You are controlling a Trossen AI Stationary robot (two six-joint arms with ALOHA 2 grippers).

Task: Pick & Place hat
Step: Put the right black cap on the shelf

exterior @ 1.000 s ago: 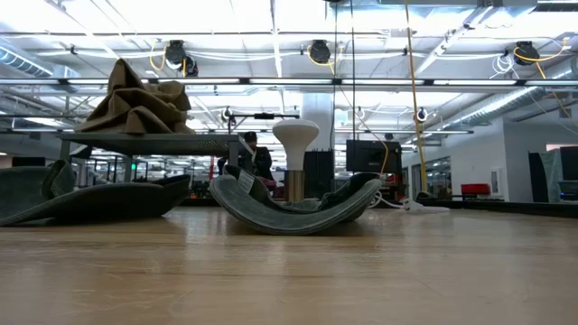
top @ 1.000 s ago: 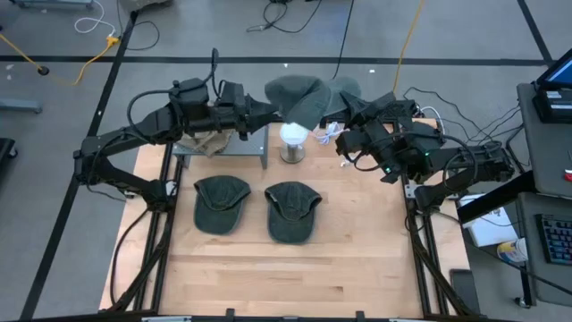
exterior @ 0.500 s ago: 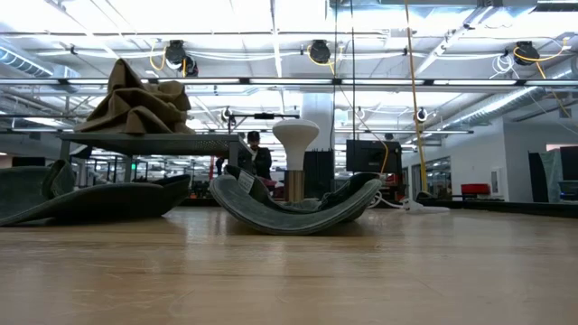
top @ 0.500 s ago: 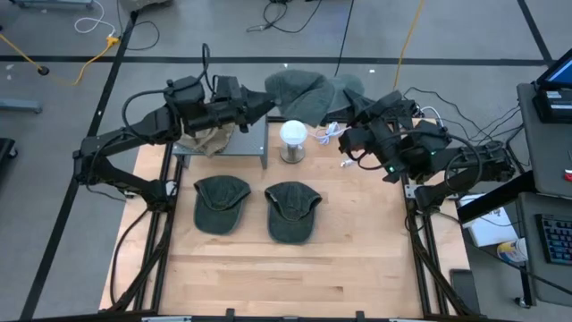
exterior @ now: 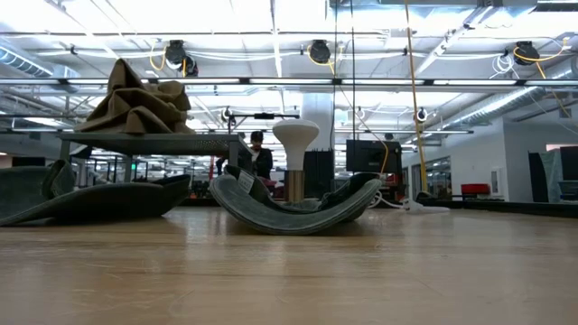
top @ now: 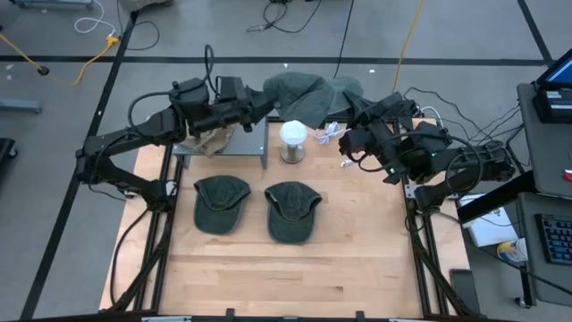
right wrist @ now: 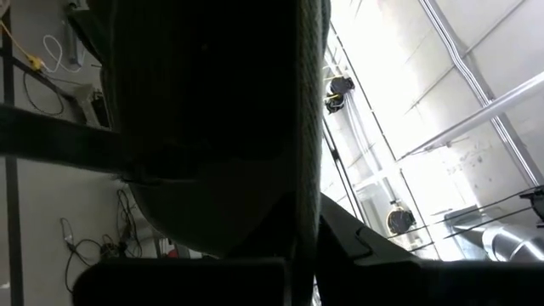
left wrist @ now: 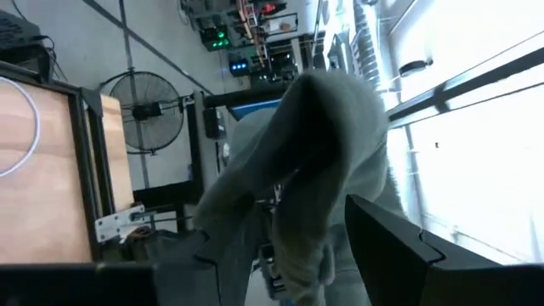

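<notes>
A grey-green hat (top: 304, 93) hangs in the air over the table's far edge, just beyond a white mushroom-shaped stand (top: 293, 136). My left gripper (top: 264, 107) is half open at its left side and my right gripper (top: 355, 109) is shut on its right side. The hat fills both wrist views (left wrist: 314, 170) (right wrist: 212, 110). Two more grey-green hats (top: 221, 203) (top: 292, 211) lie side by side on the table, crown up. The low view shows them (exterior: 90, 194) (exterior: 293, 206) and the stand (exterior: 295, 135), but not the held hat. My left gripper is at the hat's left edge (left wrist: 293, 255) with its two fingers half open, coming level from the table's left. The hat is lifted clear and sags in folds beyond the fingers. My right gripper holds the hat's right edge (right wrist: 293, 212) between its fingers, coming from the table's right. The hat itself hides the exact place.
A grey metal shelf (top: 255, 150) stands at the far left of the table with a crumpled tan cloth (top: 210, 140) on it. Cables (top: 329, 132) lie by the stand. The near half of the wooden table (top: 286, 277) is bare. A person (exterior: 260, 155) shows far behind.
My left gripper has moved a little toward the table's far edge. A second ago the hat's lower fold overlapped the stand's white top; now the top shows whole. The hats on the table have not moved.
</notes>
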